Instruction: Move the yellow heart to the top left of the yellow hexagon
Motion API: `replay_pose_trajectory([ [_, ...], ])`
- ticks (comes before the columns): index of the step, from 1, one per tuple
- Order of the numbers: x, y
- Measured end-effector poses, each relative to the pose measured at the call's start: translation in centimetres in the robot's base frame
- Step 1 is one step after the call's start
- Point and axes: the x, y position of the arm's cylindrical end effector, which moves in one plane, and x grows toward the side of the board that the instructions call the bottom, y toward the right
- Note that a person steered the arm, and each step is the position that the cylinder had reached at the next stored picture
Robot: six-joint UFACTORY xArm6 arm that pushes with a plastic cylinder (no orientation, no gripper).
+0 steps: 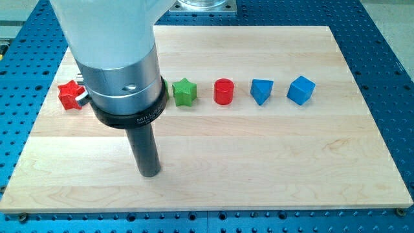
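Neither the yellow heart nor the yellow hexagon shows in the camera view; the arm's wide silver body covers the board's upper left and may hide them. My tip rests on the board at the lower left of centre, well below the row of blocks and touching none. The nearest visible blocks are a red star up to the left and a green star up to the right.
Blocks stand in a row across the board's upper half: a red cylinder, a blue triangular block, a blue cube. A sliver of a green block peeks from behind the arm. The wooden board lies on a blue perforated table.
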Motion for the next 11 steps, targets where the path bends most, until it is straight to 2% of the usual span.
replay_pose_trajectory([
  [1,0.1,0.0],
  [4,-4.1,-12.3],
  [5,-9.2,-11.7],
  [6,-11.3,-12.9],
  [7,-14.8,-11.2],
  [8,-14.2,-10.8],
  [9,-10.5,-10.7],
  [10,-10.5,-6.5],
  [11,-11.6,-5.5],
])
